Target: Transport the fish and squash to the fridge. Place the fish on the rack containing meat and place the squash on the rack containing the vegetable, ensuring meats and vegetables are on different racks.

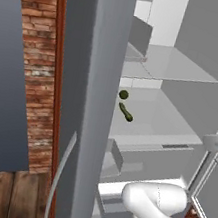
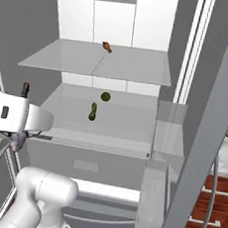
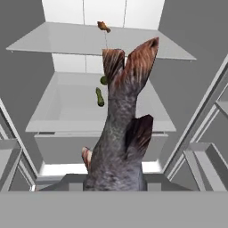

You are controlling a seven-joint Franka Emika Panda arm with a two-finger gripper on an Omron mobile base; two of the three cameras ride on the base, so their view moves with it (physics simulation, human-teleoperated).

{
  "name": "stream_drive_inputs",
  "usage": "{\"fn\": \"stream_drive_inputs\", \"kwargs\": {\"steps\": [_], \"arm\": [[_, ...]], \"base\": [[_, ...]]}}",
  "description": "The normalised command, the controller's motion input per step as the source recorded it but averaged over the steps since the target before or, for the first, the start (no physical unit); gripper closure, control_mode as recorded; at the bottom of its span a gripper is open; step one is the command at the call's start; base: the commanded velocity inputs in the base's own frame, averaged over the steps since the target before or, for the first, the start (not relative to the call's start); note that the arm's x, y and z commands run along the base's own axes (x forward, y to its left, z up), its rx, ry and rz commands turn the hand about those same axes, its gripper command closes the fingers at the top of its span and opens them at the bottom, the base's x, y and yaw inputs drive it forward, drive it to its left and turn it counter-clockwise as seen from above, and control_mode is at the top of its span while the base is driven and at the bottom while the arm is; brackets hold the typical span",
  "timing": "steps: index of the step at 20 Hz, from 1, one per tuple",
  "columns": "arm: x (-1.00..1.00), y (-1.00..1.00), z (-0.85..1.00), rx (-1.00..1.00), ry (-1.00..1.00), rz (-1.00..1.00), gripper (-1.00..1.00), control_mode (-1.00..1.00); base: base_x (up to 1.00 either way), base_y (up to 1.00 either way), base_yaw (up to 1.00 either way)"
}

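Observation:
The fish [image 3: 118,133], grey-bodied with a reddish-brown forked tail, stands upright in my gripper [image 3: 114,183], which is shut on its lower body; the fish hides the fingertips. I hold it in front of the open fridge [image 2: 76,22], centred on the shelves, where its tail [image 2: 25,89] shows. The squash [image 2: 93,111] lies on the lower rack [image 2: 130,120] beside the vegetable [image 2: 105,96], a small green ball. A small orange-brown piece of meat [image 2: 107,47] sits at the back of the upper rack [image 2: 136,66]. In the left base view the squash [image 1: 126,112] and the vegetable [image 1: 123,94] lie on the same shelf.
A closed drawer [image 2: 88,163] sits under the lower rack. Door bins [image 2: 164,136] hang on the open door at the right. Another open grey door [image 1: 103,79] stands edge-on at the left, with a brick wall [image 1: 34,67] beyond it.

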Motion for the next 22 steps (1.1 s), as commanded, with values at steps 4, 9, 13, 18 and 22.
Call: {"fn": "stream_drive_inputs", "kwargs": {"steps": [4, 9, 13, 18, 22], "arm": [[0.0, 0.0, 0.0, 0.0, 0.0, 0.0, 1.0, 1.0], [0.0, 0.0, 0.0, 0.0, 0.0, 0.0, 1.0, 1.0], [0.0, 0.0, 0.0, 0.0, 0.0, 0.0, 1.0, 1.0], [0.0, 0.0, 0.0, 0.0, 0.0, 0.02, 1.0, -1.0], [0.0, 0.0, 0.27, 0.0, -0.1, 0.0, 1.0, -1.0]], "base": [[1.0, 0.0, 0.0], [0.64, 0.02, 0.08], [0.15, 0.0, 0.19], [0.04, 0.0, 0.16], [0.0, 0.0, 0.0]]}}
